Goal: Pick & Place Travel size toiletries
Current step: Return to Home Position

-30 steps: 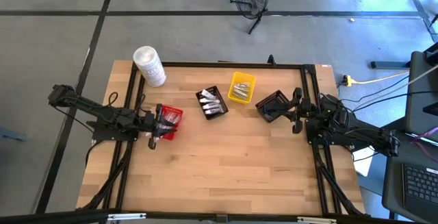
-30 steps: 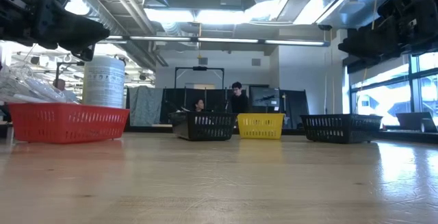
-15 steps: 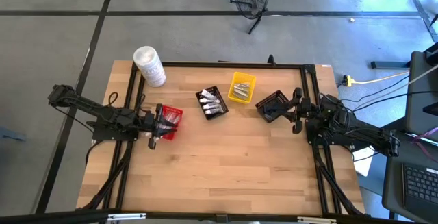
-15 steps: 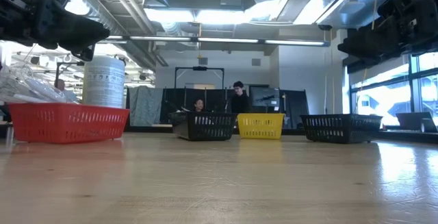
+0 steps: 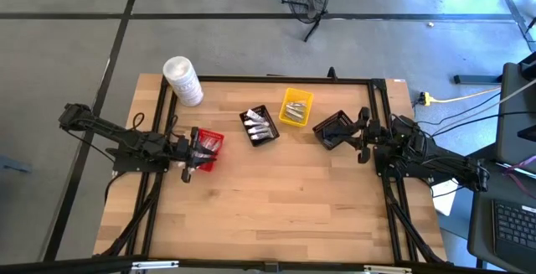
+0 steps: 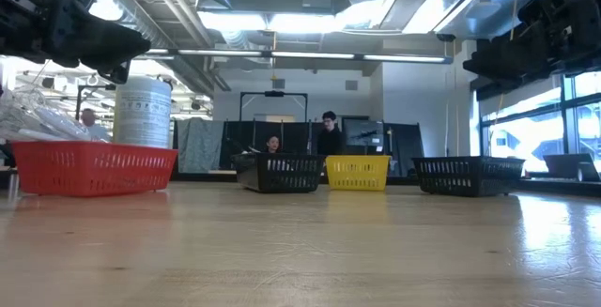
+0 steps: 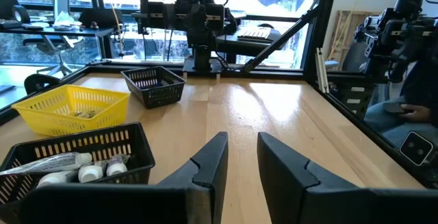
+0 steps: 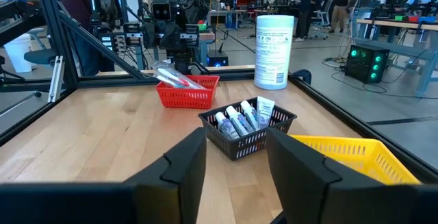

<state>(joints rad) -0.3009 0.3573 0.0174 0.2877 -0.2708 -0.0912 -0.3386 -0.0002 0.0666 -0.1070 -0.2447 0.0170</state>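
Two tools parked at surface [image 5: 276, 199] edges: left tool [image 5: 193, 152] narrow, right tool [image 5: 362, 137] wider, both empty. Toiletries [image 8: 239, 120] lie in baskets [image 7: 68, 114], so sorting seems done.

We see the left end effector [image 7: 241, 143] parted over the desk [image 7: 274, 121] — white tubes [image 7: 81, 174] in the near black basket [image 7: 102, 145].

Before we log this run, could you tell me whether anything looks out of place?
Nothing is spilled or damaged. The long packets in the red basket poke over its rim, and the black basket beside the right gripper looks empty.
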